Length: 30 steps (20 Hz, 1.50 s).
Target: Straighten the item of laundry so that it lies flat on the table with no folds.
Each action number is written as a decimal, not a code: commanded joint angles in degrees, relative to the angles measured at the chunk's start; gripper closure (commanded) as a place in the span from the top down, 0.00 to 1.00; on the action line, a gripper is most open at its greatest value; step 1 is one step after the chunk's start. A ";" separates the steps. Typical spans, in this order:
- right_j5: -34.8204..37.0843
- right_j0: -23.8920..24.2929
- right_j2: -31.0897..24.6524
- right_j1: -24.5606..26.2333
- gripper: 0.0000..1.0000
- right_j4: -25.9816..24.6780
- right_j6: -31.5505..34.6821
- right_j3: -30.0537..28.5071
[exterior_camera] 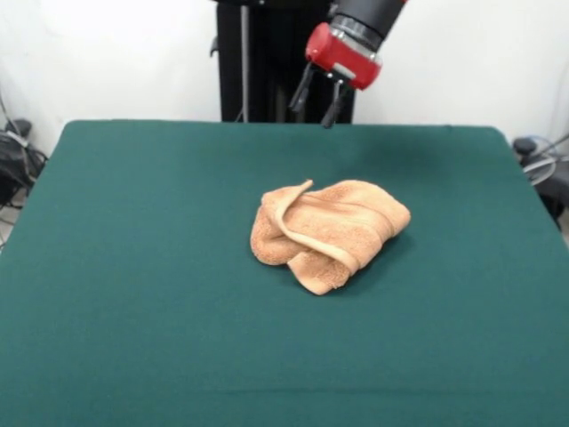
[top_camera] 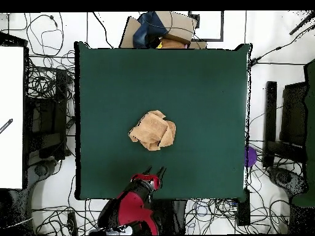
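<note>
Table [exterior_camera: 133, 338]: dark green cloth filling the lower frame, bare along the near edge.
Towel [exterior_camera: 327, 231]: peach terry, bunched and folded over itself, just right of centre; hem band curling across the top.
Gripper [exterior_camera: 317, 102]: top centre, raised well clear of the towel, two dark fingers apart, holding nothing.
Risk: pinching several layers together, probably dragging the bundle instead of unfolding it.
Risk: grabbing mid-heap rather than a hem, likely adding creases.

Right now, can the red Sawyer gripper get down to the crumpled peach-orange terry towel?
Probably yes. The gripper hangs open above the dark green felt table, apart from the crumpled peach-orange terry towel, with only bare cloth between them and nothing over the towel.
</note>
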<state>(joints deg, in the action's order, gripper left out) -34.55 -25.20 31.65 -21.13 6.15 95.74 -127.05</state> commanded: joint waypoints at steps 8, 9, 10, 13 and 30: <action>8.99 3.74 -10.89 -5.62 1.00 -0.94 9.05 5.15; 8.52 3.45 -10.80 -5.05 1.00 -0.05 9.25 5.39; 7.63 2.82 -10.41 -4.40 1.00 1.03 9.38 5.83; 7.25 2.39 -9.48 -4.32 1.00 2.11 9.36 7.29; 33.47 11.10 -9.70 -17.58 1.00 -3.20 3.12 14.53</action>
<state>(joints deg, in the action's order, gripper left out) -9.07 -15.70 28.26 -36.32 4.45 95.74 -120.37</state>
